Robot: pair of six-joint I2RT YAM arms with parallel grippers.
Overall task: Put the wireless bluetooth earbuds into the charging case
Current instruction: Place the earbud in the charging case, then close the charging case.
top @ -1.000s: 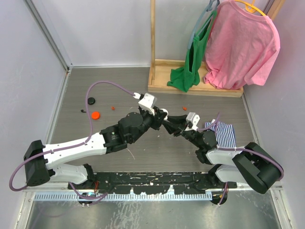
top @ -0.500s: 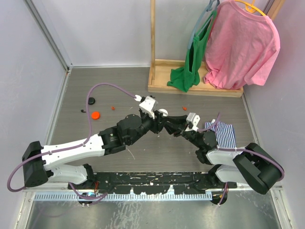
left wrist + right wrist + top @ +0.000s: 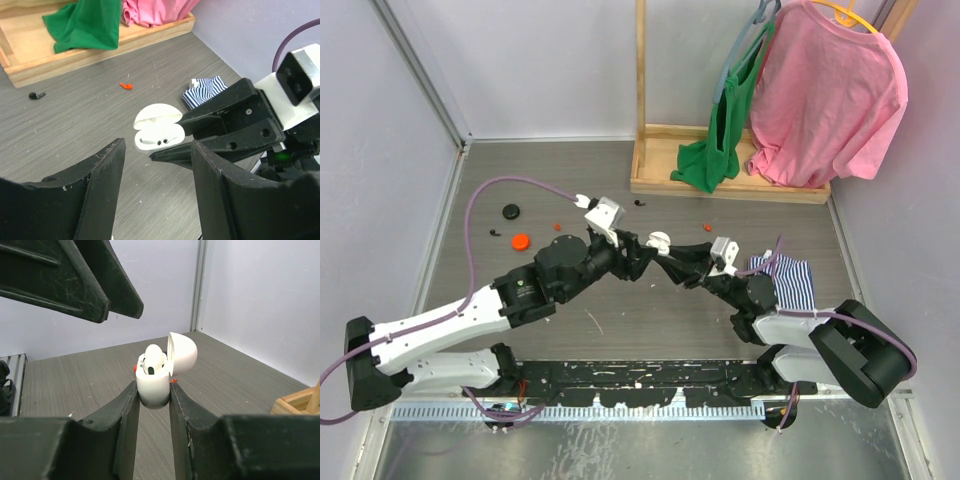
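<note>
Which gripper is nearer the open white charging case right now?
Right. The right gripper is clamped on the white charging case, one finger on each side of its base. The left gripper stands open just to the case's left, not touching it.

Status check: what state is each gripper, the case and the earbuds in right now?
left gripper, open, empty.
right gripper, shut on white charging case.
white charging case, lid open, white earbud inside.
red earbud, loose on table.
black earbud, loose on table.
</note>
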